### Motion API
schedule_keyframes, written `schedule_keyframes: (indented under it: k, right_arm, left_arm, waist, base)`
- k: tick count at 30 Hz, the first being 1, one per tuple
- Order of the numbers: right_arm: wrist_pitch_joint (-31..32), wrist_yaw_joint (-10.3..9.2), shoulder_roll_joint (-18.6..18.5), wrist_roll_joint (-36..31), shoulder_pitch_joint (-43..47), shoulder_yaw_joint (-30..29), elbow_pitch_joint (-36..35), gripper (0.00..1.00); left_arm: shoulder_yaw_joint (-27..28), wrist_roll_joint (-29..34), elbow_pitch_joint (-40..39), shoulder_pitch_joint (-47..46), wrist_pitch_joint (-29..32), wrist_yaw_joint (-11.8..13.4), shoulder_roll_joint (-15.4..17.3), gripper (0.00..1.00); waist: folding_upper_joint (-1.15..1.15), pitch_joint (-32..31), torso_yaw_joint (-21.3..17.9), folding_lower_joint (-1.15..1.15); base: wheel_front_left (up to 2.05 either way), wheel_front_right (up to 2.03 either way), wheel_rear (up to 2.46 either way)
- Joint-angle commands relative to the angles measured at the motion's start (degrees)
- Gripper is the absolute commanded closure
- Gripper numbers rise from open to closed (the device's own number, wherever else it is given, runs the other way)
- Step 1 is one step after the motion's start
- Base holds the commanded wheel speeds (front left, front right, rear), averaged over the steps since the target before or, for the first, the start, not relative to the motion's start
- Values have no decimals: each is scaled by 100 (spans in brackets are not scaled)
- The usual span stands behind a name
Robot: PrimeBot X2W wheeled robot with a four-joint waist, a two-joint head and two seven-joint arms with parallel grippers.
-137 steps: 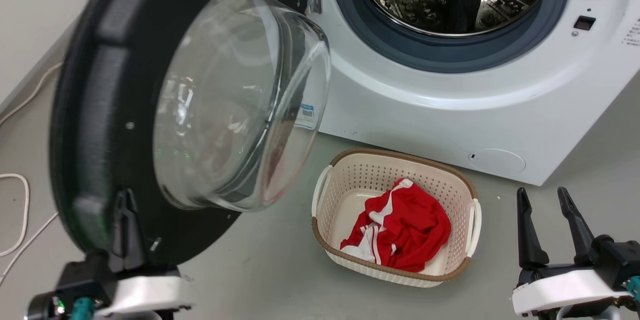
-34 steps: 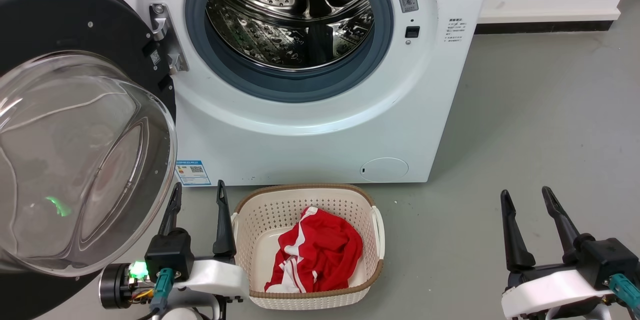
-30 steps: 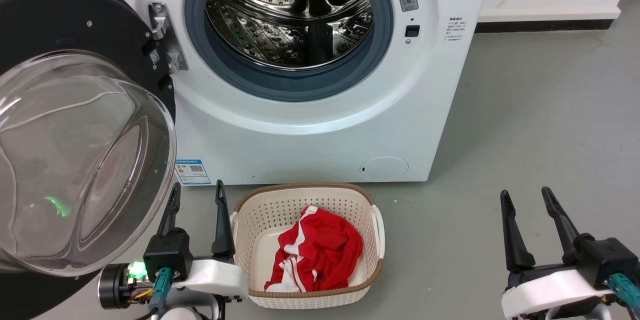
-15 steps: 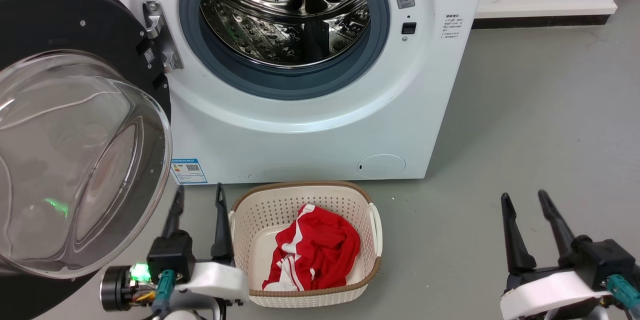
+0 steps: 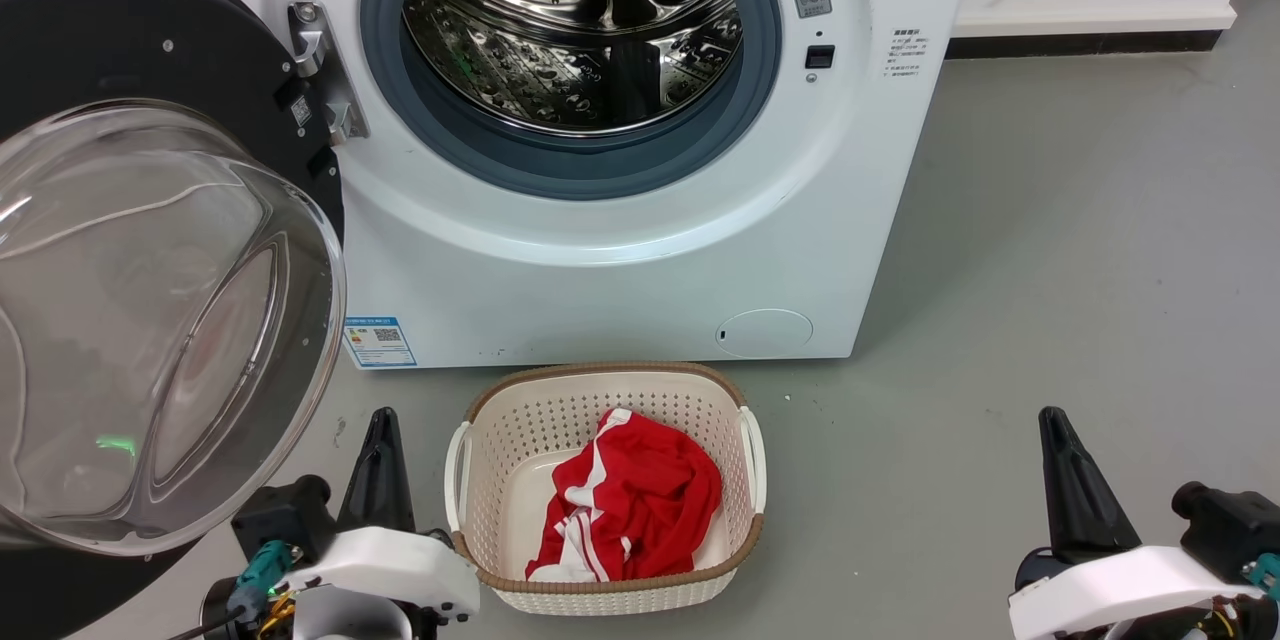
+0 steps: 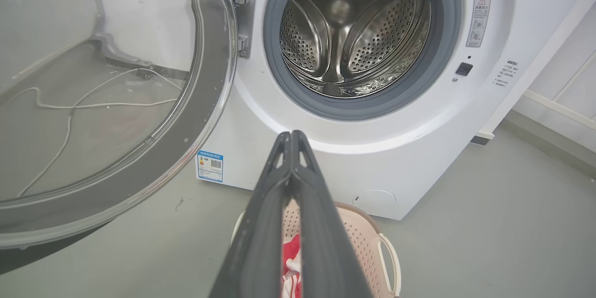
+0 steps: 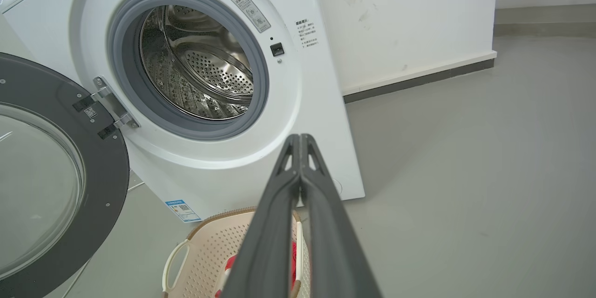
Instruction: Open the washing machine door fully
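The washing machine [image 5: 620, 270] is white, with its steel drum [image 5: 580, 20] exposed. The washing machine door [image 5: 120, 30], a black disc with a clear glass bowl [image 5: 150, 320], stands swung out wide on its hinge [image 5: 320, 70] at the left. My left gripper [image 5: 382, 420] is shut and empty, low on the floor side between the door's lower edge and the basket, touching neither. In the left wrist view its fingertips [image 6: 291, 136] meet, with the door [image 6: 186, 116] to the left. My right gripper [image 5: 1052, 420] is shut and empty at the lower right, its tips [image 7: 300, 138] pressed together.
A cream perforated basket [image 5: 600, 385] holding a red and white garment [image 5: 640, 510] stands on the grey floor in front of the machine, between my grippers. White cables [image 6: 70, 107] lie on the floor behind the door. A wall with a dark baseboard [image 5: 1080, 45] runs right of the machine.
Both grippers were open half a second ago and are shut now, each turned edge-on and a little lower in the head view. The door and basket have stayed put.
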Motion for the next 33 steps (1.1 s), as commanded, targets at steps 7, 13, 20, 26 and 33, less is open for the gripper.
schedule_keyframes:
  k: [7, 13, 20, 26, 33]
  right_arm:
    - [128, -1, -65, 874, -246, -24, 22, 100]
    - [231, -1, -81, 1468, -310, -37, 90, 100]
    - [347, -1, -94, 2107, -360, -56, 168, 100]
    - [442, -2, -103, 2618, -416, -75, 227, 100]
    - [546, -2, -109, 3171, -462, -98, 293, 100]
  left_arm:
    - [170, -826, -36, -177, 192, -176, -27, 100]
    - [272, -1398, -3, -199, 333, -302, -42, 100]
    - [382, -2015, 33, -214, 488, -434, -56, 100]
    - [469, -2512, 63, -231, 615, -543, -66, 100]
    - [567, -3052, 95, -253, 749, -663, -78, 100]
  waist:
    - [0, -2, 10, 0]
    - [0, -4, 18, 0]
    - [0, -6, 27, 0]
    - [0, -8, 35, 0]
    - [0, -11, 45, 0]
  base:
    - [0, 0, 0]
    - [0, 0, 0]
    - [0, 0, 0]
    - [0, 0, 0]
    - [0, 0, 0]
